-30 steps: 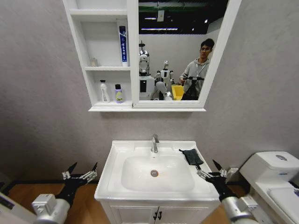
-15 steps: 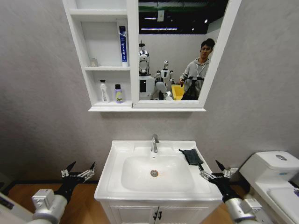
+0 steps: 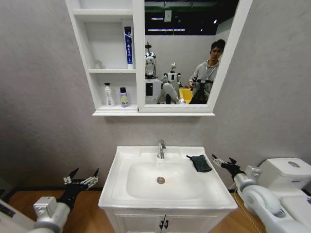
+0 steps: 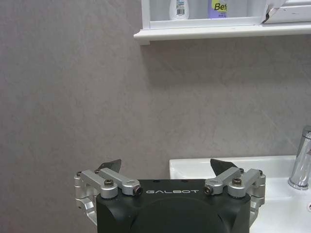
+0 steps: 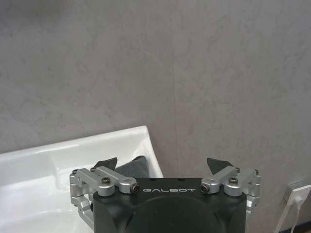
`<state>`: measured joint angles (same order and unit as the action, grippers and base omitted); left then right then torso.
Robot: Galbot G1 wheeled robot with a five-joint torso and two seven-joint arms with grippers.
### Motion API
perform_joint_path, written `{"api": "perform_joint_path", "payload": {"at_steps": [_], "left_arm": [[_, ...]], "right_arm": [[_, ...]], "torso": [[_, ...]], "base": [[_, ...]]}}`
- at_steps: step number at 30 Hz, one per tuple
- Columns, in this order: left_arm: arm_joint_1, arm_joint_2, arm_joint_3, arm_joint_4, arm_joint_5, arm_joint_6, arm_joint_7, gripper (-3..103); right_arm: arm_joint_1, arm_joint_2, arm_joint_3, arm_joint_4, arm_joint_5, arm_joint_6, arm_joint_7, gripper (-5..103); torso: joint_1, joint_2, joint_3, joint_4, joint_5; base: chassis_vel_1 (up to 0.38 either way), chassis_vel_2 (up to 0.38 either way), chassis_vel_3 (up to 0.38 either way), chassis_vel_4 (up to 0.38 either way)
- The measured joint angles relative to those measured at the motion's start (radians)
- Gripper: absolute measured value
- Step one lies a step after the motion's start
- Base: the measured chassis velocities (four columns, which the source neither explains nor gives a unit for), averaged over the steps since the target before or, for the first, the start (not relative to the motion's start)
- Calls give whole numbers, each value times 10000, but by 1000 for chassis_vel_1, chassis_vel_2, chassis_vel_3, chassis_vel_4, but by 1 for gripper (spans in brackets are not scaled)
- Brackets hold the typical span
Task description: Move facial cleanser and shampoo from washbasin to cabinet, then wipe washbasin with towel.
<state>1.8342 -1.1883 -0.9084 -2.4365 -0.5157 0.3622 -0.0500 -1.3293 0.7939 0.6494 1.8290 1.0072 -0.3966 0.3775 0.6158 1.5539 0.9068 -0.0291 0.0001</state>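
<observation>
One dark grey folded towel (image 3: pixel 199 162) lying on basin (image 3: pixel 127 154) rim's right back corner, right claw (image 3: pixel 222 161) hovering open just beside it, left claw (image 3: pixel 81 178) hanging open left of basin, two bottles (image 3: pixel 109 95) standing in cabinet (image 3: pixel 103 54) lowest niche.

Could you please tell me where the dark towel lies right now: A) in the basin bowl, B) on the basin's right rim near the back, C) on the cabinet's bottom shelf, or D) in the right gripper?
B: the towel lies flat on the washbasin rim to the right of the tap, with the open right gripper beside it, not holding it.
</observation>
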Motion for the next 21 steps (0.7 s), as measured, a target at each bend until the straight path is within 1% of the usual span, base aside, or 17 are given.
{"api": "perform_joint_path", "payload": {"at_steps": [1, 2, 4, 5, 8, 9, 12, 13, 15, 18, 21], "left_arm": [[0, 0, 1, 0, 0, 0, -1, 100], [0, 0, 1, 0, 0, 0, -1, 100], [-1, 1, 4, 0, -2, 0, -1, 100], [-1, 1, 4, 0, -2, 0, -1, 100], [-1, 2, 7, 0, -4, 0, -4, 100], [-1, 2, 7, 0, -4, 0, -4, 100], [-1, 2, 9, 0, -4, -2, -8, 100], [-1, 2, 9, 0, -4, -2, -8, 100], [-1, 2, 9, -1, -4, -4, -9, 100], [-1, 2, 10, -1, -5, -5, -9, 100], [-1, 1, 10, -1, -4, -5, -11, 100]], "right_arm": [[347, -128, -352, -349, 8, -38, -155, 100], [347, -128, -352, -349, 8, -38, -155, 100], [1277, -206, -1161, -1073, 24, -44, -425, 100], [1277, -206, -1161, -1073, 24, -44, -425, 100], [2494, -88, -2188, -1910, 136, -143, -421, 100], [2494, -88, -2188, -1910, 136, -143, -421, 100], [3410, 91, -3144, -2855, 145, -151, -461, 100], [3410, 91, -3144, -2855, 145, -151, -461, 100], [3801, 226, -3669, -3362, 115, -145, -481, 100], [4016, 424, -3883, -3705, -101, -119, -523, 100], [4060, 468, -3951, -3776, -121, -122, -532, 100]], "torso": [[0, 0, 0, 0, -1], [0, 0, 0, 0, -1], [1, 0, 1, -1, 0], [1, 0, 1, -1, 0], [1, 0, -1, 2, -3], [1, 0, -1, 2, -3], [0, 0, -1, 2, -2], [0, 0, -1, 2, -2], [0, -1, 0, 3, -1], [-1, 0, -1, -1, -1], [-1, 0, -1, 1, -1]], "base": [[0, 0, 0, 0], [0, 0, 0, 0], [0, 0, 0, 0], [0, 0, 0, 0], [0, 0, 0, 0], [0, 0, 0, 0], [0, 0, 0, 0], [0, 0, 0, 0], [0, 0, 0, 0], [0, 0, 0, 0], [0, 0, 0, 0]]}}
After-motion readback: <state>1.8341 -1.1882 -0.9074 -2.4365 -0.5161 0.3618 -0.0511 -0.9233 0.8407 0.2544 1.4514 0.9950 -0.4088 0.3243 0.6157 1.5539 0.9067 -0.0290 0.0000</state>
